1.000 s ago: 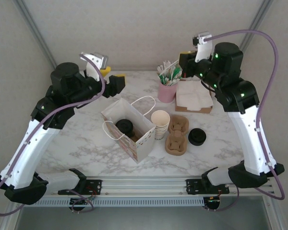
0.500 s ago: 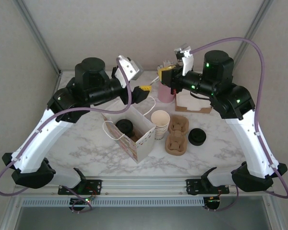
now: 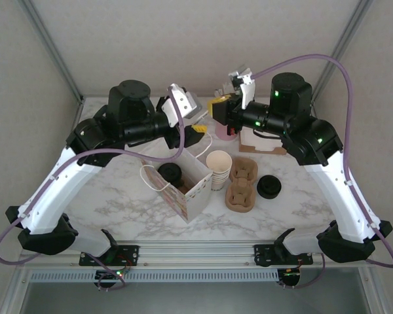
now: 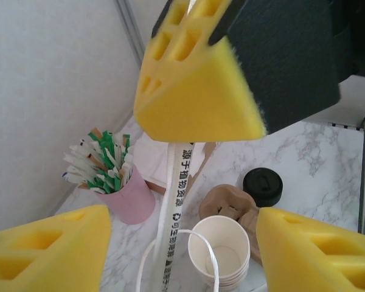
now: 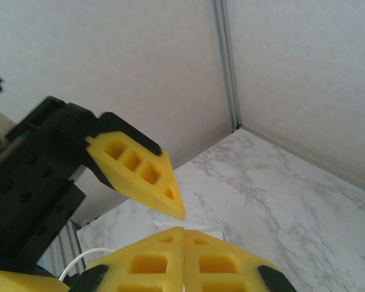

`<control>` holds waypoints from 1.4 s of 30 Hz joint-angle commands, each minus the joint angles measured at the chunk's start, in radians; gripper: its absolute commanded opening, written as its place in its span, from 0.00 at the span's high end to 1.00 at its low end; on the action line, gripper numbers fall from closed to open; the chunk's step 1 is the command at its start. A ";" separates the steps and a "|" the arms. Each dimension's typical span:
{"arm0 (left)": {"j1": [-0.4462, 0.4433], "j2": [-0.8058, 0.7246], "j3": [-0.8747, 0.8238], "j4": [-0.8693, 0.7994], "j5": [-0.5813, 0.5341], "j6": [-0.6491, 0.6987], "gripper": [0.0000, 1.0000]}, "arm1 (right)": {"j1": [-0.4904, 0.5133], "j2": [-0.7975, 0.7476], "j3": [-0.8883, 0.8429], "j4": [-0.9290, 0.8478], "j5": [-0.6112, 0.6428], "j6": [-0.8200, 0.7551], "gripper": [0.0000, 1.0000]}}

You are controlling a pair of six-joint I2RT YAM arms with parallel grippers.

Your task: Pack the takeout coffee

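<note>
The takeout coffee (image 3: 170, 172), capped with a black lid, stands inside the open paper bag (image 3: 183, 186) in the top view. Above the bag's far edge my two grippers meet. My right gripper (image 3: 216, 108) is shut on a white paper-wrapped straw (image 4: 177, 201), which hangs down from its yellow fingers (image 4: 194, 103). My left gripper (image 4: 182, 243) is open, and the straw passes between its two pads without touching either. In the right wrist view the shut right gripper (image 5: 184, 230) shows a bit of white wrapper (image 5: 191, 227) at its tips, with a left finger (image 5: 140, 173) just above.
A stack of cream cups (image 3: 219, 167) stands right of the bag, under the bag's white handle (image 4: 213, 261). Brown cup carriers (image 3: 242, 184) and a loose black lid (image 3: 268, 186) lie further right. A pink cup of stirrers (image 4: 131, 198) and a napkin box (image 3: 265, 139) sit at the back.
Both arms have swung in from the table's sides to meet above the bag. The right gripper brought the straw to the left gripper, whose jaws have narrowed a little.
</note>
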 commanded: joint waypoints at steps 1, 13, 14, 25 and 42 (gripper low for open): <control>-0.009 0.011 0.031 -0.030 0.019 0.027 0.38 | 0.019 -0.001 0.006 0.038 -0.023 -0.002 1.00; -0.018 0.033 0.061 -0.055 0.015 0.042 0.66 | 0.027 0.006 -0.009 0.038 -0.030 -0.005 1.00; -0.020 0.035 0.062 -0.052 0.015 0.041 0.69 | 0.027 0.005 -0.010 0.038 -0.031 -0.004 1.00; -0.038 0.022 0.044 -0.044 0.019 -0.008 1.00 | 0.027 0.012 -0.011 0.035 -0.001 0.009 0.94; -0.048 -0.288 -0.521 0.397 -0.126 -0.269 1.00 | 0.027 -0.133 -0.174 0.173 0.495 0.134 0.27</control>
